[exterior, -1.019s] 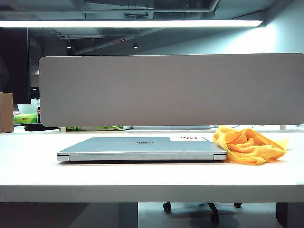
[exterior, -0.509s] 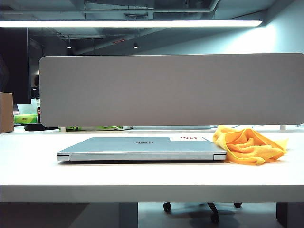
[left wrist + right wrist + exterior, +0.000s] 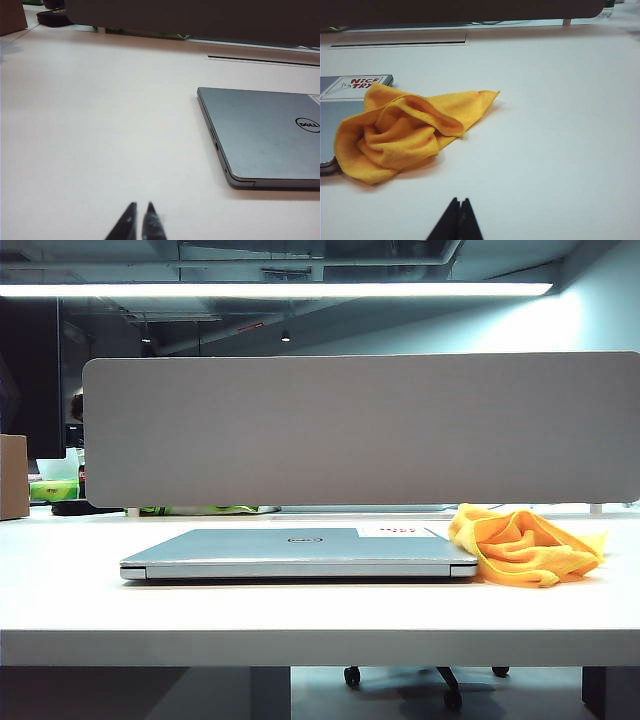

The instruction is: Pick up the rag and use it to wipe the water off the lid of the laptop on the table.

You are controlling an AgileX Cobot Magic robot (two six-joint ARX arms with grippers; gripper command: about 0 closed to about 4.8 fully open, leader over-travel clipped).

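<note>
1. On the white counter (image 3: pixel 300 625) the closed laptop (image 3: pixel 300 552) lies flat near the middle, and the rag (image 3: pixel 525 548) sits bunched at its right end, one fold draped over the right corner of the lid (image 3: pixel 265 135).
2. Neither arm shows in the exterior view; each pincer appears only in its own wrist view.
3. Left pincer (image 3: pixel 138 220): tips fully closed, holding nothing, low over bare counter on the near left of the laptop and well apart from it.
4. Right pincer (image 3: pixel 458 217): tips pressed together, empty, low over bare counter on the near side of the rag (image 3: pixel 405 131), not touching it.
5. Handling, as I judge it: the rag looks light, soft and floppy (it will sag and trail once lifted), so a pinch on the raised central ridge of folds should gather enough cloth; the thin pointed corner on the right would likely slip.
6. The lid looks smooth and stiff; any water on it cannot be made out.
7. Room: bare counter lies to the right of and nearer than the rag, giving a free approach. The grey divider panel (image 3: pixel 360 430) stands along the far edge, and the counter's thick front edge bounds the near side.
</note>
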